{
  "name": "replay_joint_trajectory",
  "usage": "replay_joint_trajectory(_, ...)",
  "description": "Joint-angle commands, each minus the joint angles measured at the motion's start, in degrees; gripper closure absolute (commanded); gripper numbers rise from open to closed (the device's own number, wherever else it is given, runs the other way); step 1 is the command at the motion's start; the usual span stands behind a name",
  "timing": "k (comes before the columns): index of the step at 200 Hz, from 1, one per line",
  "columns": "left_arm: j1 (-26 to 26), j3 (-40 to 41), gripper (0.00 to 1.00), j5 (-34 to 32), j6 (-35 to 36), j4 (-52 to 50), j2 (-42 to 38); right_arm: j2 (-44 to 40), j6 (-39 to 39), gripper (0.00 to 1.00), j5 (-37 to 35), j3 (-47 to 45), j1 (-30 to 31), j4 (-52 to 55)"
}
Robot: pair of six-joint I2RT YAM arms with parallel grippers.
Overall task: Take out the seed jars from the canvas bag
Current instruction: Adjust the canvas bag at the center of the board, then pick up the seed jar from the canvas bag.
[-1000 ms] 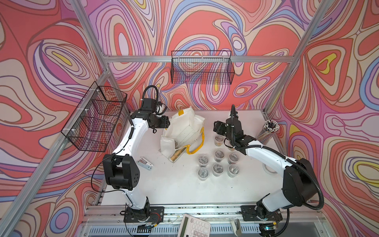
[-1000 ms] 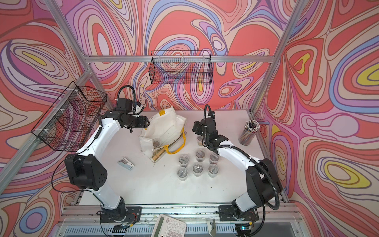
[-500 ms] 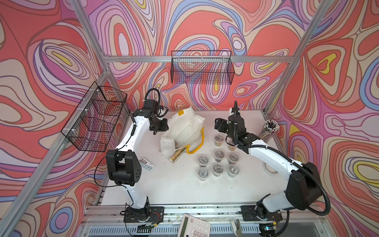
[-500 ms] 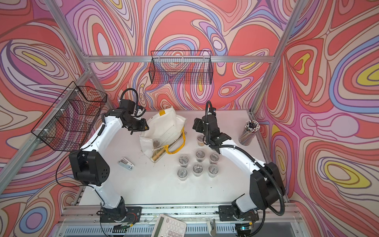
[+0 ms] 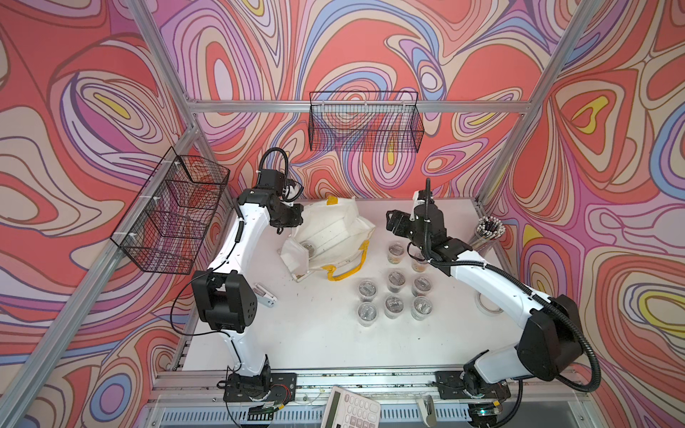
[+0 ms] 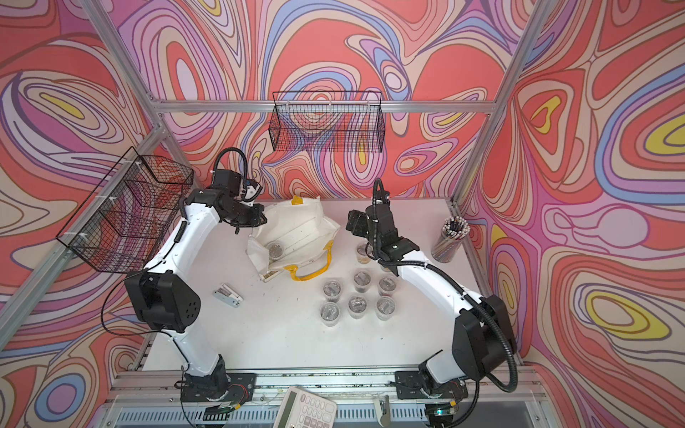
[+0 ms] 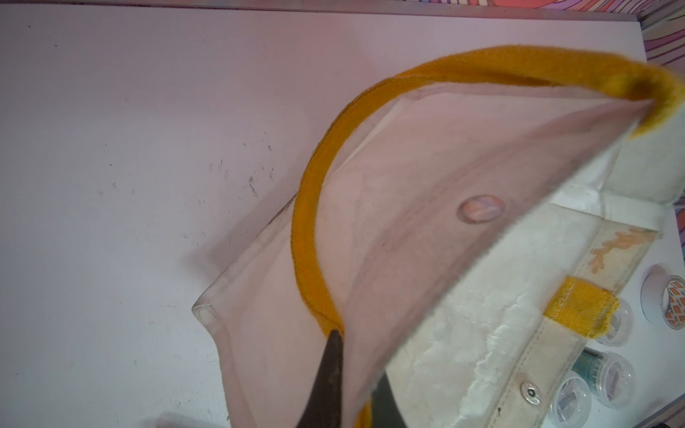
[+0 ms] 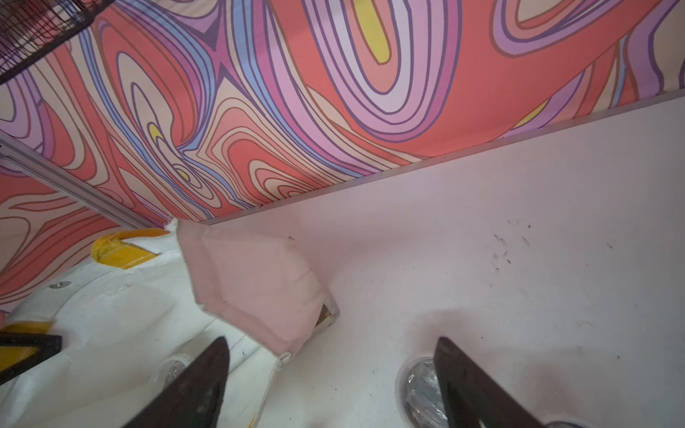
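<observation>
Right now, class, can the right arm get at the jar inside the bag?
Probably yes. The left gripper is shut on the bag, holding its mouth up, and the jar shows inside. The right gripper hangs open beside the bag, with only a fabric fold between.

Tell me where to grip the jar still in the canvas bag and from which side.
Grip the jar across its round wall below the lid, coming from above: its lid appears to face up, and the left gripper holds the canvas bag's rim lifted.
</observation>
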State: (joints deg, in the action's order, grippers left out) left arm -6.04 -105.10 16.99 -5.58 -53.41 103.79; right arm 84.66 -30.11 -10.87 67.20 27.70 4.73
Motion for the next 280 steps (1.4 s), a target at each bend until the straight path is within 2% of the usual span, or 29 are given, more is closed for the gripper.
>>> replay_joint_trajectory(1, -0.19, 1.74, 1.00, 2.15, 1.24, 5.47, -4.31, -0.71, -0.92, 0.11, 0.85, 1.77, 3.61, 0.18)
replay_joint_trajectory(50, -0.54, 11.02, 1.00, 4.78, 1.80, 14.75, -10.14, 5.50, -1.64, 0.11, 0.00, 5.53, 15.26, -1.54)
replay_joint_trajectory(91, -1.84, 18.75, 1.00, 5.95, 2.48, 21.46, -14.12, 13.11, -3.51, 0.11, 1.83, 8.20, 20.38, -4.60)
replay_joint_trajectory(144, -2.17, 25.35, 1.00, 7.31, 2.23, 26.25, -16.63, 23.09, -6.06, 0.11, 2.89, 9.02, 21.52, -9.07)
replay_joint_trajectory(205, -2.22, 25.21, 1.00, 7.66, 2.43, 25.10, -16.00, 32.96, -5.73, 0.11, 2.79, 17.74, 21.45, -8.55)
replay_joint_trajectory(280, -2.22, 22.53, 1.00, 8.89, 3.42, 20.42, -14.61, 41.80, -8.25, 0.11, 0.55, 28.15, 21.52, -2.50)
